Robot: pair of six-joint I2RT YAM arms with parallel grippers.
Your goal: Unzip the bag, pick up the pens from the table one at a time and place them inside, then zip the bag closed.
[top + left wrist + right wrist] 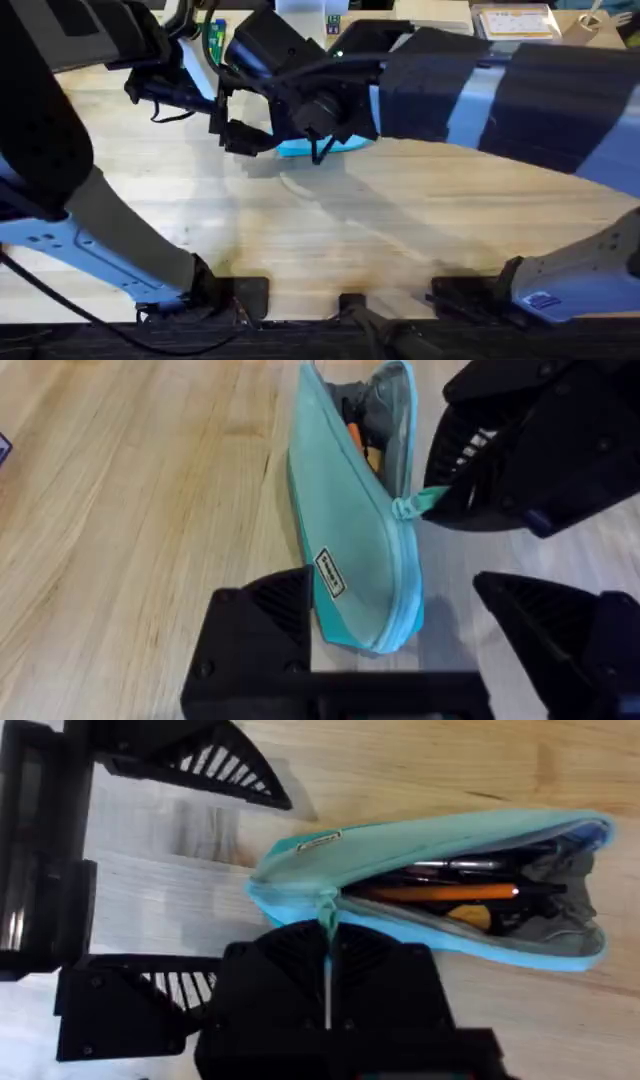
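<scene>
My right gripper (328, 925) pinches the zipper pull (408, 506) of the light blue bag (355, 540), which lies toward the far edge of the bench (400, 220) with pens (450, 890) inside. My left gripper (400, 650), open, straddles the closed end to steady it for zipping.

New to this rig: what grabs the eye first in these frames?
The light blue bag lies on the table, its mouth gaping at one end with pens inside. The right gripper is shut on the bag's pull tab, part way along the zipper. The left gripper, open, straddles the bag's closed end.
</scene>
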